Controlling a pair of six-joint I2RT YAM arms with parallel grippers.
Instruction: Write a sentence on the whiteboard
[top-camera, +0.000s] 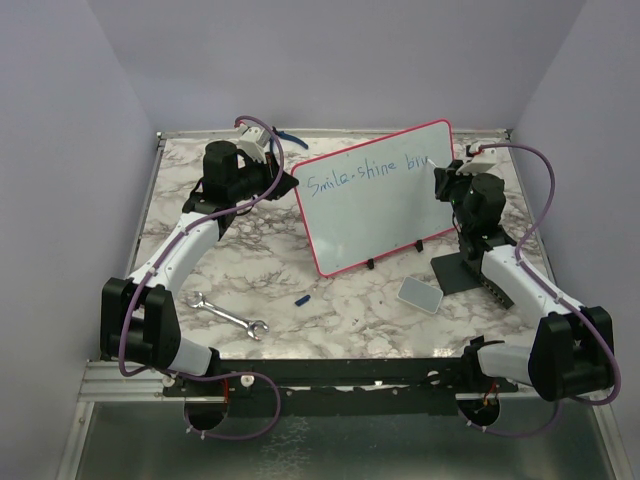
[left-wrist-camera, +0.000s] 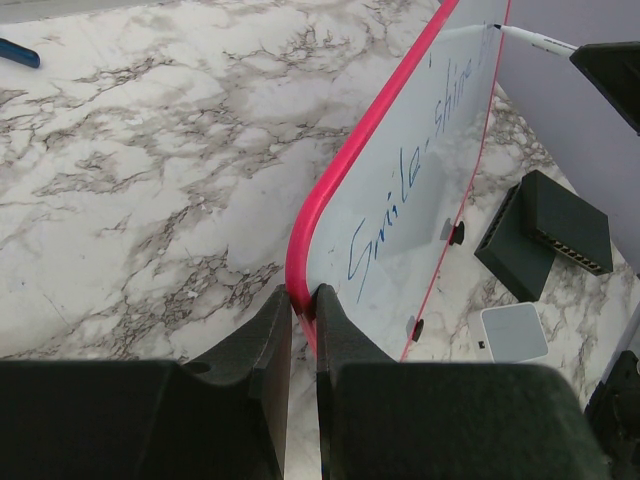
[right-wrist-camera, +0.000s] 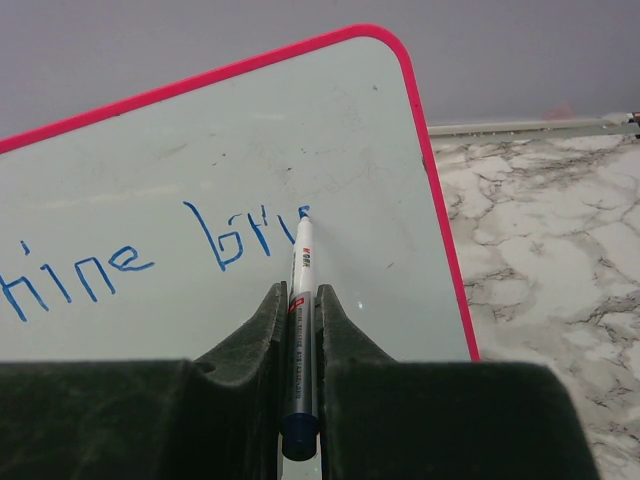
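Note:
The whiteboard stands tilted on its black feet at the back middle of the table, framed in red-pink. Its sentence is blue handwriting that reads "Smile-shine bri". My left gripper is shut on the board's left edge, with the frame pinched between its fingers. My right gripper is shut on a white and grey marker. The marker's blue tip touches the whiteboard just right of the last stroke of the sentence. From the top the right gripper sits at the board's upper right.
A metal wrench lies near the front left, with a small blue cap beside it. A grey pad and a black stand lie under the right arm. A blue object rests at the back edge.

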